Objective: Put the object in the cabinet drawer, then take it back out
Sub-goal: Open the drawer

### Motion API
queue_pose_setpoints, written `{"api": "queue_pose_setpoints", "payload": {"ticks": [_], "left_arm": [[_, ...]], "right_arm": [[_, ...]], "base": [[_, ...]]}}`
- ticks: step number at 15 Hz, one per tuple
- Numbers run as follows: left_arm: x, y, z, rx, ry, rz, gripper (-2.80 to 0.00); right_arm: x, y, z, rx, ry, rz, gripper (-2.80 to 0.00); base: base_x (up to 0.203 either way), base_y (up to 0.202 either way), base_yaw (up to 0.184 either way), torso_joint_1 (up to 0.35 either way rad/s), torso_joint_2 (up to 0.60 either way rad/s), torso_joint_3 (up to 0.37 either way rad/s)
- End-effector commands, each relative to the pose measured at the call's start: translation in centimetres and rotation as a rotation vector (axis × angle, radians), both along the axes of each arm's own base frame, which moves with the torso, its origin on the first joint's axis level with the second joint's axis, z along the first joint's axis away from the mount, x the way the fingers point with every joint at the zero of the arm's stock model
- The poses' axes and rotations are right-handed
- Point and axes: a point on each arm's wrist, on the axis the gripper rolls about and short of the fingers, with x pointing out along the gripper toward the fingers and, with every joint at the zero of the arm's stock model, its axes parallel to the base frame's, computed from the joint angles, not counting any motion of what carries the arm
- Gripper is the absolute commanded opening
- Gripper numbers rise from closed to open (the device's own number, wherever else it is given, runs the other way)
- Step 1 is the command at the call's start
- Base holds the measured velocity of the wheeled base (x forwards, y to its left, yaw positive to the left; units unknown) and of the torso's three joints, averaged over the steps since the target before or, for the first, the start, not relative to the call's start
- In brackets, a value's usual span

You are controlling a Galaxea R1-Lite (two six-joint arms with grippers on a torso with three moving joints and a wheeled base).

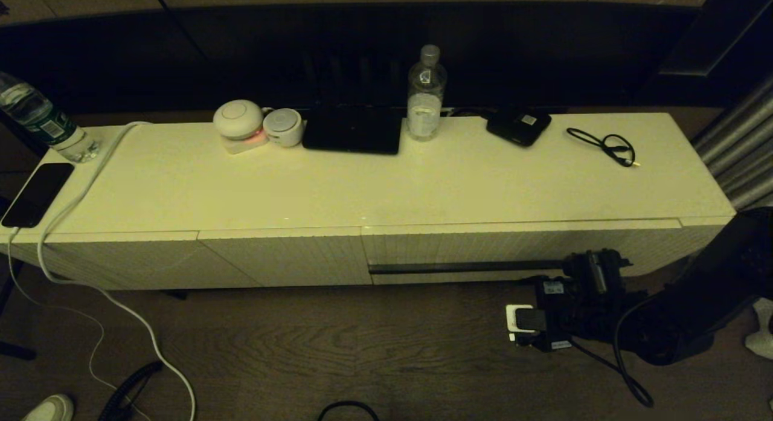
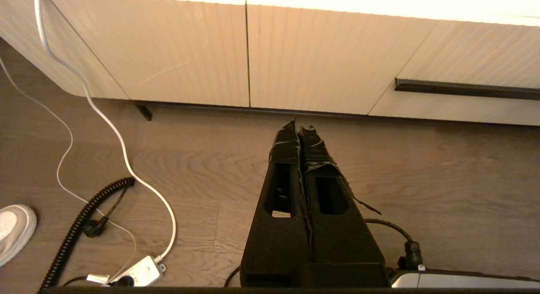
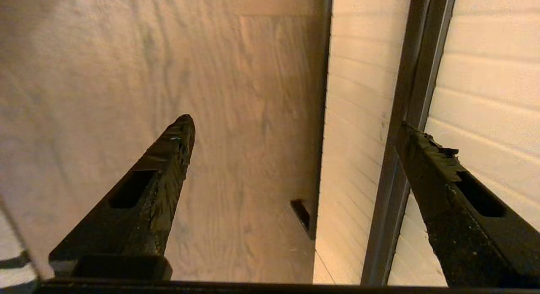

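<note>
The right wrist view showed the right gripper (image 3: 295,125) spread wide, one finger (image 3: 426,155) at the cabinet drawer's (image 1: 483,246) dark handle strip (image 3: 407,117). It held nothing. The left gripper (image 2: 299,127) was pressed together.

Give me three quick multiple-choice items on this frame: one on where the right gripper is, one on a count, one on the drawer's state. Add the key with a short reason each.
1. Where is the right gripper?
A. Over the cabinet top
B. At the right end of the drawer's dark handle strip
C. Beside the phone

2. How many water bottles stand on the cabinet top?
A. One
B. Two
C. Four

3. What state is the cabinet drawer in?
A. Shut
B. Pulled fully out
C. Removed and on the floor

Key: 1 B, the right wrist view shows one finger in front of the strip. 2 B, one bottle at the back centre, another at the left end. 3 A, its ribbed front sits flush with the neighbouring panels.
</note>
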Motion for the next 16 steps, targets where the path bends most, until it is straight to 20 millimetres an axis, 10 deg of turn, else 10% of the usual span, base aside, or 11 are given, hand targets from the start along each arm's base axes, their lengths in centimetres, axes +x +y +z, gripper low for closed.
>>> {"api": "queue_pose_setpoints", "payload": {"ticks": [1, 16], "left_arm": [[0.0, 0.0, 0.0, -0.001, -0.002, 0.001, -2.8], [0.0, 0.0, 0.0, -0.001, -0.002, 0.001, -2.8]], "right_arm": [[0.5, -0.1, -0.8, -0.007, 0.006, -0.001, 0.0], [3.5, 0.0, -0.7, -0.014, -0.088, -0.049, 0.0]], "base": [[0.0, 0.0, 0.0, 0.0, 0.0, 0.0], [0.0, 0.0, 0.0, 0.0, 0.0, 0.0]]}}
